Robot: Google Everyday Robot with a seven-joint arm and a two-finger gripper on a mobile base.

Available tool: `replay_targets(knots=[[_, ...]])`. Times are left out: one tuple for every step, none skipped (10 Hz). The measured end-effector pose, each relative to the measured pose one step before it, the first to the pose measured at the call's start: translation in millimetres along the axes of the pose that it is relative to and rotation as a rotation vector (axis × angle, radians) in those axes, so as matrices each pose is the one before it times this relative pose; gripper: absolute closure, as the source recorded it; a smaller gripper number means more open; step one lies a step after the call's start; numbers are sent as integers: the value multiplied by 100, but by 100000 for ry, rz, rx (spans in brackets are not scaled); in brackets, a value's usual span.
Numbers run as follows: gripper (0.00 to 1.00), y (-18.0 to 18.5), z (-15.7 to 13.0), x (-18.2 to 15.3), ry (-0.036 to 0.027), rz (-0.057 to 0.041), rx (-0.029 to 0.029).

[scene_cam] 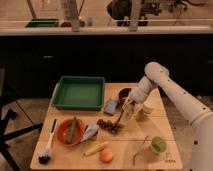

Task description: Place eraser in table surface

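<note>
My gripper hangs from the white arm over the middle of the pale wooden table. It is shut on the eraser, a small dark brown oblong held upright, just above the tabletop. The eraser's lower end is close to the dark reddish grapes, to their upper right. The blue-grey block lies just left of the gripper.
A green tray sits at the back left. A dark bowl and a white cup flank the gripper. An orange bowl, a brush, a banana, an orange and a green cup lie along the front.
</note>
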Motion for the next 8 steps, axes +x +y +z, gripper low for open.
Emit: replay_targets(knots=[[100, 277, 524, -38, -166, 459, -2270], [100, 324, 374, -58, -237, 518, -2000], [100, 425, 370, -49, -480, 619, -1877], [100, 245, 383, -130, -1065, 286, -1497], [100, 178, 333, -132, -1012, 178, -1132], [100, 142, 275, -114, -723, 266, -888], [100, 141, 194, -137, -572, 250, -796], [100, 236, 191, -138, -649, 416, -608]])
